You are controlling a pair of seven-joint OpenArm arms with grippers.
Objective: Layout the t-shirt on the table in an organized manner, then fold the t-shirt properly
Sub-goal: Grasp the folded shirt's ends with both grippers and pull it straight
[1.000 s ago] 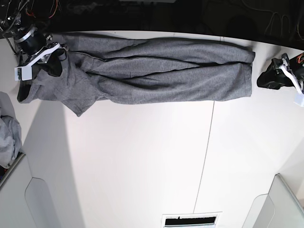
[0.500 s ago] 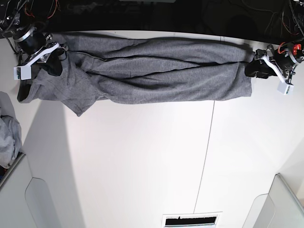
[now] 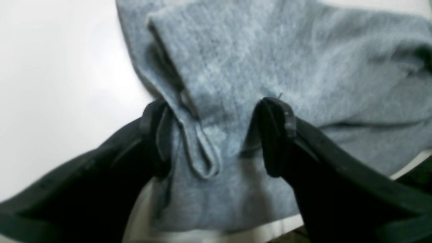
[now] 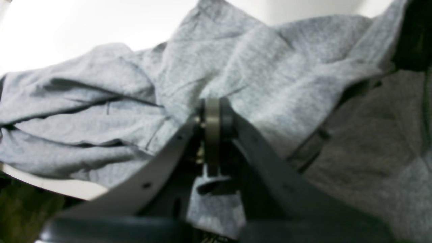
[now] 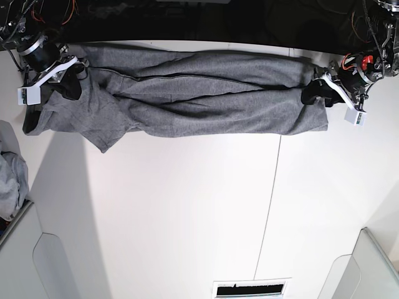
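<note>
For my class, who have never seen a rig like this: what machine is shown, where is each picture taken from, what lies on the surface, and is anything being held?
It is a robot with two arms. One picture looks down from above; the other two come from cameras on each wrist, looking past the fingers.

On the white table lies a dark grey t-shirt, stretched out long and rumpled. Light grey bins sit at the near corners, one with a pale cloth bundle.

The right gripper is shut, pinching one end of the t-shirt. The left gripper is open, its fingers either side of a fold at the other end, not yet gripping.
</note>
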